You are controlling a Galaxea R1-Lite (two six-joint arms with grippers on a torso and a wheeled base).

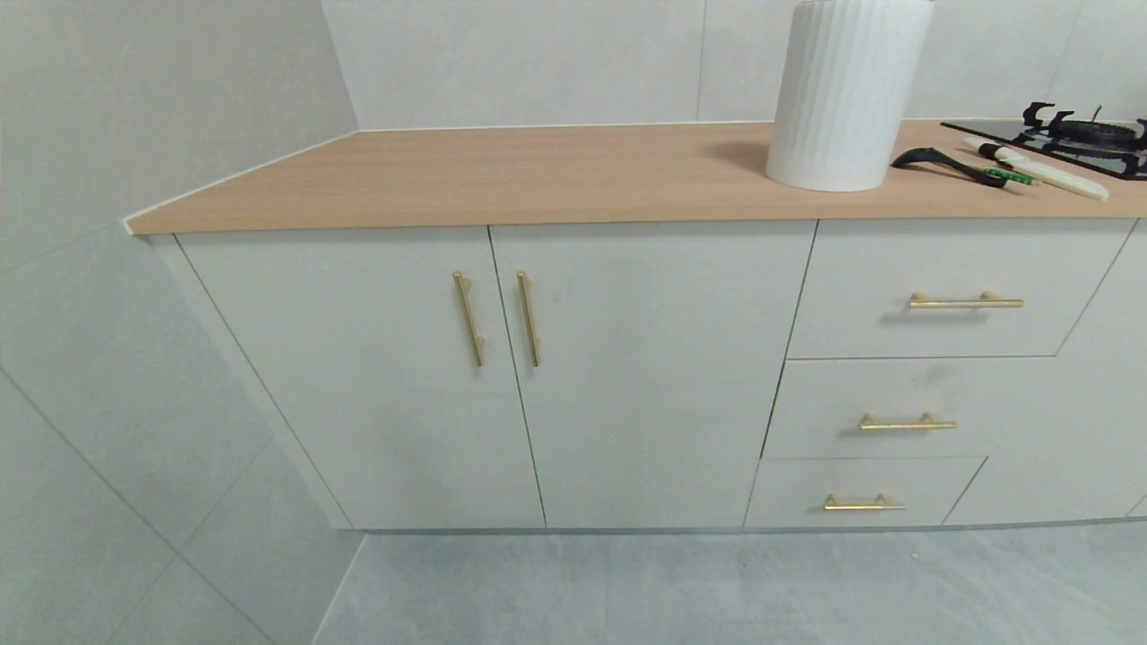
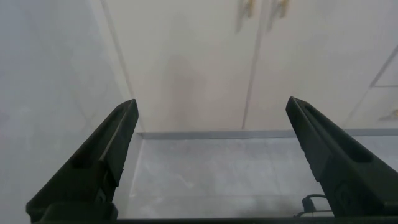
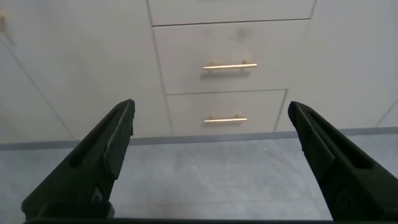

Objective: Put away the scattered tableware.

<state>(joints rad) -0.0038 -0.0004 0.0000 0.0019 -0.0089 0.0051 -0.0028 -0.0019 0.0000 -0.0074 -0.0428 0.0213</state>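
I am looking down at a wood-topped surface point(image 1: 538, 175) that runs along a pale tiled back wall point(image 1: 538, 54) and ends at the left against a side wall point(image 1: 134, 107). The left and middle stretch of the wood is bare. Toward the right stands a tall white ribbed container point(image 1: 847, 94), upright, about midway between the back and front edges of the surface.

Just right of it lies the tableware. A black utensil point(image 1: 945, 163) lies flat, its curved end near the container's base. Beside it a long cream-coloured utensil point(image 1: 1044, 170) lies at an angle along the near edge of a black hob point(image 1: 1084, 134) at the far right. A small green piece point(image 1: 1013, 176) sits where the two meet; I cannot tell which it belongs to.

Below the surface are two closed cabinet doors, each with an upright gold handle, the left handle point(image 1: 468, 318) and the right handle point(image 1: 529, 318) close together. Right of them is a stack of three closed drawers with gold bar handles: top point(image 1: 966, 302), middle point(image 1: 907, 423) and bottom point(image 1: 863, 504). Grey floor tiles point(image 1: 717, 591) run up to the cabinet base.

The left gripper point(image 2: 211, 102) hangs low before the cabinet doors, spread wide with nothing between its fingers. The right gripper point(image 3: 211, 104) hangs low facing the two lower drawers, equally wide apart and empty.
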